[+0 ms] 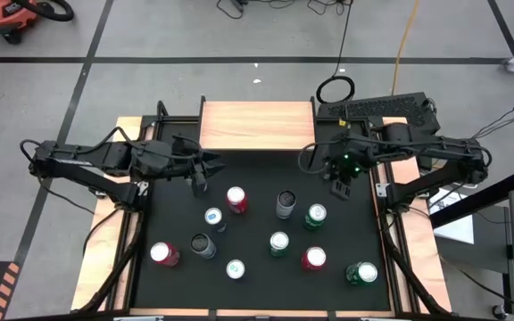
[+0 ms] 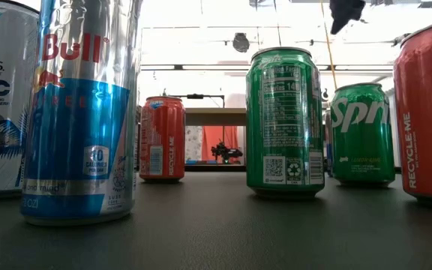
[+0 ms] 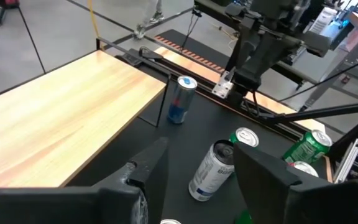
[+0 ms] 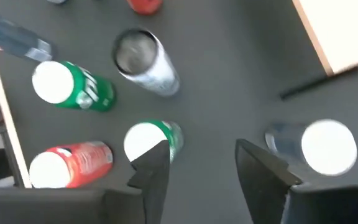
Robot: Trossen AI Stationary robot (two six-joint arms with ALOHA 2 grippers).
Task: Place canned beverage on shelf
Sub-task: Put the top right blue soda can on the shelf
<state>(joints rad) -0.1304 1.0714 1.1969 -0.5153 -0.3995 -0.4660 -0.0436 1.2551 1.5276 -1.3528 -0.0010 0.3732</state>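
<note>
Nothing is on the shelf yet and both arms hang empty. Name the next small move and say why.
Probably lower the left gripper toward the red can, the can nearest it. Its fingers stand apart with nothing between them, the shelf is bare, and all the cans stand on the black table. The right gripper hangs by the table's right edge, also holding nothing.

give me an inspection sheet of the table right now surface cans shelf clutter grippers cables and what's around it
Surface: black table, wood border.
Shelf: light wood, at the far edge, nothing on it.
Cans: eleven cans standing on the table, none on the shelf.
Clutter: nothing seen.
Grippers: left gripper and right gripper both open, empty, above the table.
Cables: black cable and yellow cable on the floor.
Surroundings: red vacuum, keyboard.
</note>
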